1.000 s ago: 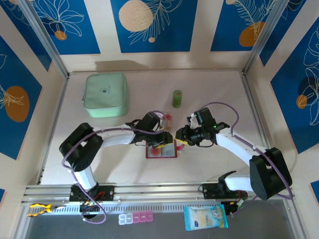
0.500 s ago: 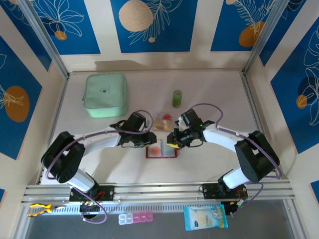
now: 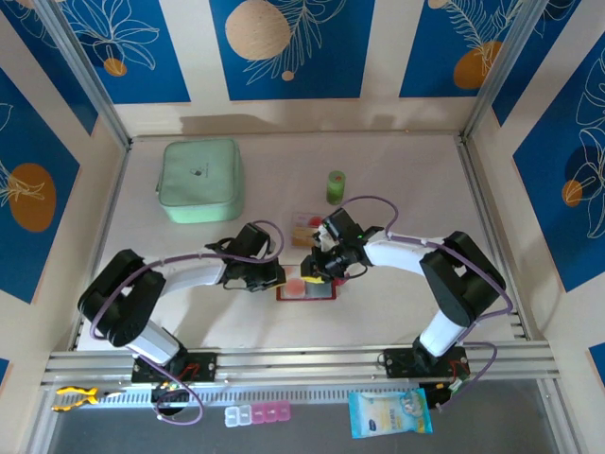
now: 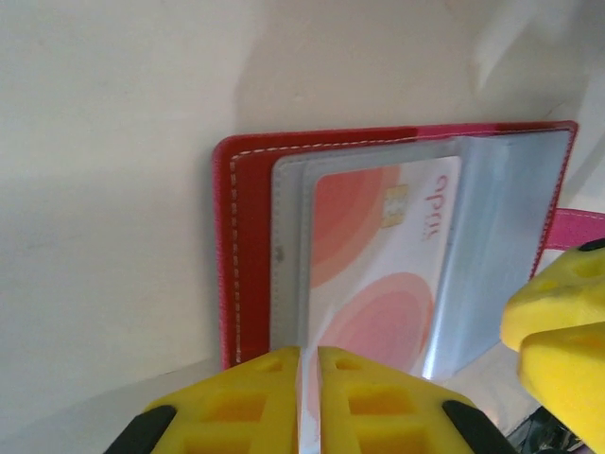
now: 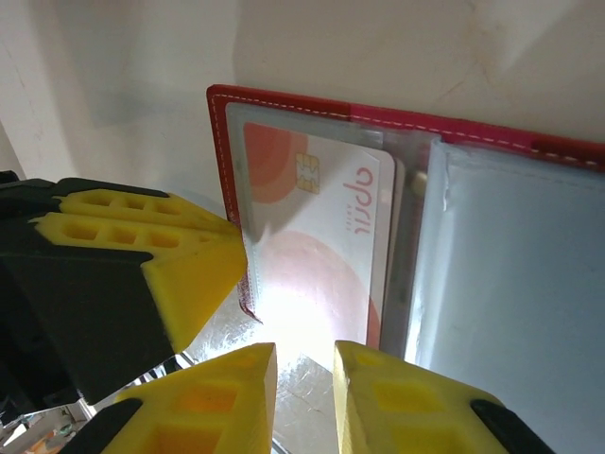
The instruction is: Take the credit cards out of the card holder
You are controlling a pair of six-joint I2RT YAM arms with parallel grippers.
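Left pincer (image 4: 308, 364) pinches the card holder's (image 4: 227, 246) clear pocket (image 4: 510, 236). Right pincer (image 5: 304, 364) stands narrow at the credit card's (image 5: 312, 236) edge. Risk: catching the clear pocket too, dragging the card holder.

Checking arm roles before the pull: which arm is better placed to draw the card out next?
Probably right: the right gripper, fingers parted, straddles the credit card at its near edge; the left gripper is pinched on the card holder.
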